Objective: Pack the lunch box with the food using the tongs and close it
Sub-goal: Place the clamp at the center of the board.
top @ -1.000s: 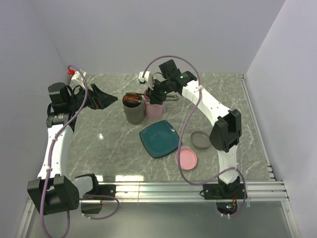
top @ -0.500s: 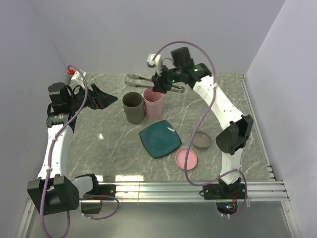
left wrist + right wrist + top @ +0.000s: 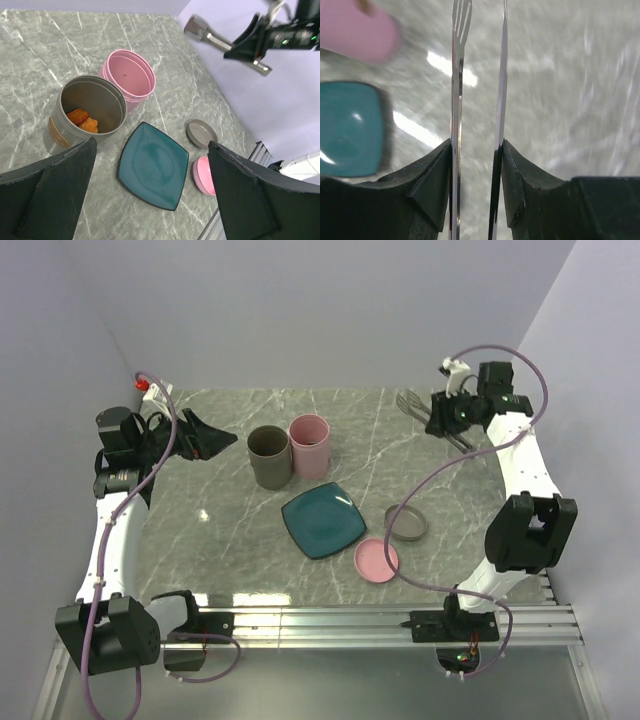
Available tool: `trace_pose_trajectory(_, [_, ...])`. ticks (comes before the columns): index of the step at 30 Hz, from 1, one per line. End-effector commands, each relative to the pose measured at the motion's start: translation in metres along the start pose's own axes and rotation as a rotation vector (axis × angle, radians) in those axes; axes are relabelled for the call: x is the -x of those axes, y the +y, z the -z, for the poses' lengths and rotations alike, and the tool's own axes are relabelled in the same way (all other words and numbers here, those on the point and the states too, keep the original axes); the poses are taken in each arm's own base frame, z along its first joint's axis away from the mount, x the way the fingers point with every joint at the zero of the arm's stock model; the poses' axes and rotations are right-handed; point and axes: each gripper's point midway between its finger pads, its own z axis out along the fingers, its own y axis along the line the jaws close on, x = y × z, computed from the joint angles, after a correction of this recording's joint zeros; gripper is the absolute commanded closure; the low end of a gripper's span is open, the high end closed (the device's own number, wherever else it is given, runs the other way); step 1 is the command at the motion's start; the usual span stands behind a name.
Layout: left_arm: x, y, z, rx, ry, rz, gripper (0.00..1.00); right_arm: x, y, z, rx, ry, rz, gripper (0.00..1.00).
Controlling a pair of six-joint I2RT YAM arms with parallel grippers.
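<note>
The lunch box stands as two round tubs side by side, grey (image 3: 268, 455) and pink (image 3: 309, 445). In the left wrist view the grey tub (image 3: 90, 107) holds orange and brown food (image 3: 82, 119), while the pink tub (image 3: 129, 75) looks empty. My right gripper (image 3: 447, 415) is at the back right, shut on the silver tongs (image 3: 410, 403). Its fingers (image 3: 427, 185) press on both tong arms (image 3: 456, 100), and nothing is between the tips. My left gripper (image 3: 205, 438) hangs open left of the tubs, holding nothing. The teal plate (image 3: 322, 520) is bare.
A grey lid (image 3: 406, 523) and a pink lid (image 3: 376, 560) lie right of the plate, near the front. The side walls stand close to both arms. A metal rail runs along the table's near edge (image 3: 380, 618).
My right gripper has swung with the tongs from over the grey tub, where a brown piece showed, up and away to the back right corner. The left arm has not moved.
</note>
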Motion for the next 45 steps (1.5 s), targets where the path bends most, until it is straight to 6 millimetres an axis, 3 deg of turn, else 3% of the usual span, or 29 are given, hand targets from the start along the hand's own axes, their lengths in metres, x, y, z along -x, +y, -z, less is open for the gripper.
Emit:
trace_pose_trajectory(1, [0.009,-0.009,0.002,-0.027,-0.027,-0.045,0.01,-0.020,-0.024,0.005,-0.096,0.018,-0.049,0.52])
trace_pose_trajectory(5, [0.009,-0.009,0.003,-0.021,-0.028,-0.047,0.01,-0.063,-0.051,-0.013,-0.135,0.105,-0.117,0.53])
trace_pose_trajectory(8, [0.007,-0.010,0.005,-0.018,-0.028,-0.051,0.00,-0.078,-0.070,-0.023,-0.177,0.128,-0.157,0.54])
trace_pose_trajectory(14, [0.004,-0.010,0.006,-0.008,-0.022,-0.057,0.01,-0.105,-0.086,-0.043,-0.211,0.189,-0.208,0.54])
trace_pose_trajectory(26, [0.003,-0.010,0.009,0.001,-0.025,-0.094,0.01,-0.165,-0.085,-0.055,-0.229,0.346,-0.231,0.48])
trace_pose_trajectory(34, [0.004,-0.015,0.012,-0.005,-0.036,-0.107,0.01,-0.176,-0.079,-0.051,-0.216,0.388,-0.234,0.30])
trace_pose_trajectory(39, [0.008,-0.021,0.013,-0.019,-0.049,-0.112,0.01,-0.174,-0.076,-0.047,-0.210,0.390,-0.235,0.28])
trace_pose_trajectory(45, [0.010,-0.026,0.016,-0.020,-0.053,-0.127,0.01,-0.192,-0.072,-0.052,-0.189,0.445,-0.258,0.25])
